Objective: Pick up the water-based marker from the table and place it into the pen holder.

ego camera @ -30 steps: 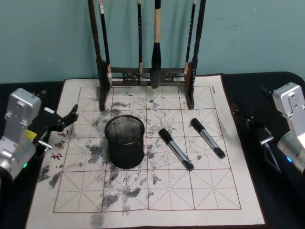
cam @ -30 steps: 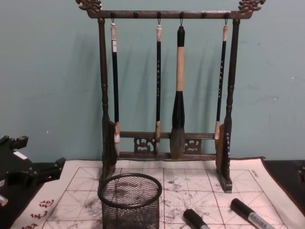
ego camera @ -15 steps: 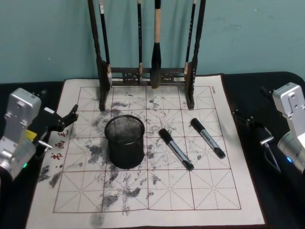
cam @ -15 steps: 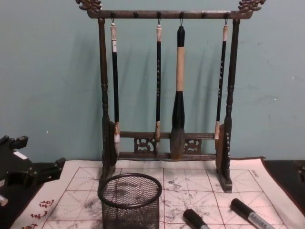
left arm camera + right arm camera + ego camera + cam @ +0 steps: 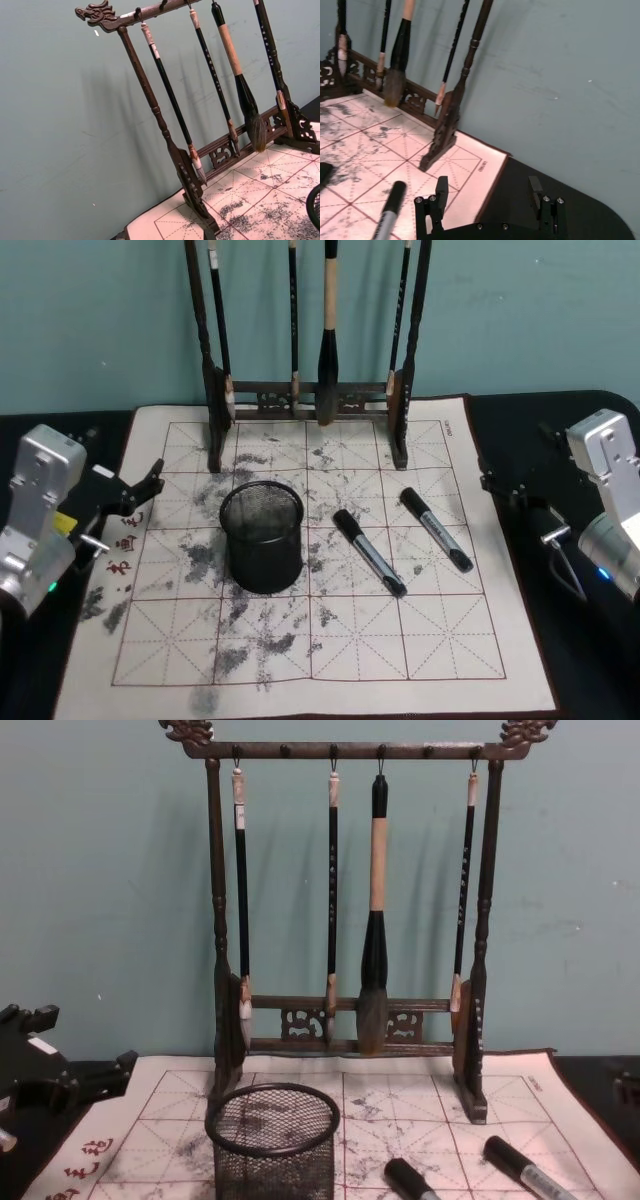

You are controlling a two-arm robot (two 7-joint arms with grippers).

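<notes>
Two black markers with grey labels lie on the ink-stained mat [image 5: 300, 640]: one marker [image 5: 369, 552] just right of the pen holder, the other marker [image 5: 436, 529] farther right. The pen holder [image 5: 262, 538], a round black mesh cup, stands upright on the mat, seen from the side as the same pen holder [image 5: 272, 1142]. My right gripper [image 5: 520, 460] hovers open over the black table at the mat's right edge; in its wrist view the right gripper [image 5: 488, 192] is empty, with a marker [image 5: 390, 210] ahead. My left gripper [image 5: 120, 462] rests open at the mat's left edge.
A tall dark wooden brush rack [image 5: 310, 400] with several hanging brushes stands at the back of the mat, close behind the pen holder. A teal wall [image 5: 100, 870] rises behind it. Black table [image 5: 580, 640] flanks the mat on both sides.
My right gripper has shifted slightly left, toward the mat's right edge. The left gripper, markers and pen holder have not moved.
</notes>
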